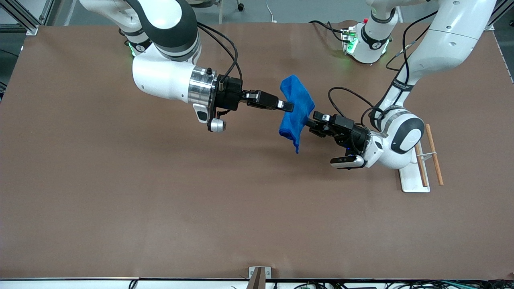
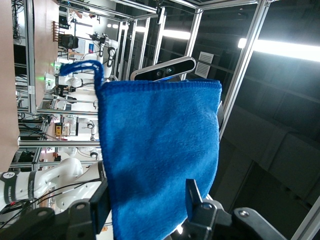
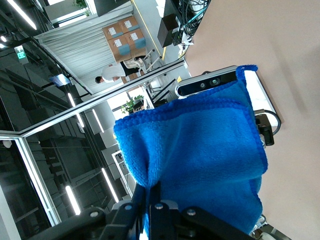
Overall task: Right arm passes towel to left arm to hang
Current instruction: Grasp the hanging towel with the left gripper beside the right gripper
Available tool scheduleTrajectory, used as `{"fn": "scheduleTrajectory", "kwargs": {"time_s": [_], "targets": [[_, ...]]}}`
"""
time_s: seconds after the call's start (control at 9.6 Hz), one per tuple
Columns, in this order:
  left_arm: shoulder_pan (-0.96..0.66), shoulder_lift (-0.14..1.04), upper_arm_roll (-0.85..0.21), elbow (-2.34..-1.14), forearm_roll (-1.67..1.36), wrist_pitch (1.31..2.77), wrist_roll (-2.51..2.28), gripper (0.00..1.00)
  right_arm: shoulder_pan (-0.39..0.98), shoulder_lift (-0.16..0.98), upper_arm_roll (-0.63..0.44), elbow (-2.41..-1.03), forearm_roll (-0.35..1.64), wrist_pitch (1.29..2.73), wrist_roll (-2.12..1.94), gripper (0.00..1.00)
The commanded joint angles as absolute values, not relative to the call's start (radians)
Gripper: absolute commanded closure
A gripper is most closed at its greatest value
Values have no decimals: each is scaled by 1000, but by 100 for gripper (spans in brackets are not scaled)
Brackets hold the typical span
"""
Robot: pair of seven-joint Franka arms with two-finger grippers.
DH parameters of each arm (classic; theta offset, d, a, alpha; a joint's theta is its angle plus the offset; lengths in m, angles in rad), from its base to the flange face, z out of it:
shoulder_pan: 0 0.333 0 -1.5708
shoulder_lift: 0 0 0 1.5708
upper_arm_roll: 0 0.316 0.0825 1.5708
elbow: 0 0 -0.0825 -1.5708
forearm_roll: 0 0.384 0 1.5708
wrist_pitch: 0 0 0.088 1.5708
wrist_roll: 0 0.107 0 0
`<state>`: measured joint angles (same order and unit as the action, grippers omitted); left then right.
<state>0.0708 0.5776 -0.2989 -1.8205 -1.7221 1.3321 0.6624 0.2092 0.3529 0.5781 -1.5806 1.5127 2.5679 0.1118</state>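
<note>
Towel axis: the towel (image 1: 296, 110) hangs lengthwise, one corner pointing down, in the air over mid-table.
Right gripper (image 1: 287, 106): pinched tight on the towel's edge.
Left gripper (image 1: 311, 121): fingers (image 2: 193, 195) part-open, straddling the towel's opposite edge.
Surface: brown table (image 1: 120, 192).
Room: metal framing, ceiling lights.

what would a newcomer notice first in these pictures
The small bright blue microfibre towel hangs in mid-air over the middle of the brown table, stretched between two black two-finger grippers. The right gripper is shut on its edge, while the left gripper has its fingers on either side of the cloth, not visibly clamped. A small white stand with wooden rods sits toward the left arm's end of the table.
</note>
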Motion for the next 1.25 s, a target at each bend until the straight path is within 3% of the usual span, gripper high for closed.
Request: {"fn": "scheduleTrajectory", "kwargs": {"time_s": [0.0,0.31,0.42,0.62,0.73,0.83,0.94,1.15], "targets": [[60,594,-298,-1829,-1747,1342,661,49,215,360,581,-1563,1529,2579,109,100],[74,595,-296,-1818,-1746,1342,663,94,215,360,581,-1563,1529,2579,109,100],[75,595,-296,-1804,-1740,1342,661,99,215,360,581,-1563,1529,2579,109,100],[77,594,-291,-1795,-1736,1342,658,100,213,360,581,-1563,1528,2577,110,100],[78,585,-288,-1780,-1736,1345,655,100,212,360,581,-1568,1528,2576,113,88],[86,580,-288,-1763,-1736,1350,616,100,209,356,577,-1595,1513,2577,109,20],[89,577,-287,-1737,-1727,1350,551,100,192,347,572,-1633,1461,2571,106,0],[89,554,-263,-1718,-1685,1358,508,100,122,344,569,-1705,1264,2550,104,0]]}}
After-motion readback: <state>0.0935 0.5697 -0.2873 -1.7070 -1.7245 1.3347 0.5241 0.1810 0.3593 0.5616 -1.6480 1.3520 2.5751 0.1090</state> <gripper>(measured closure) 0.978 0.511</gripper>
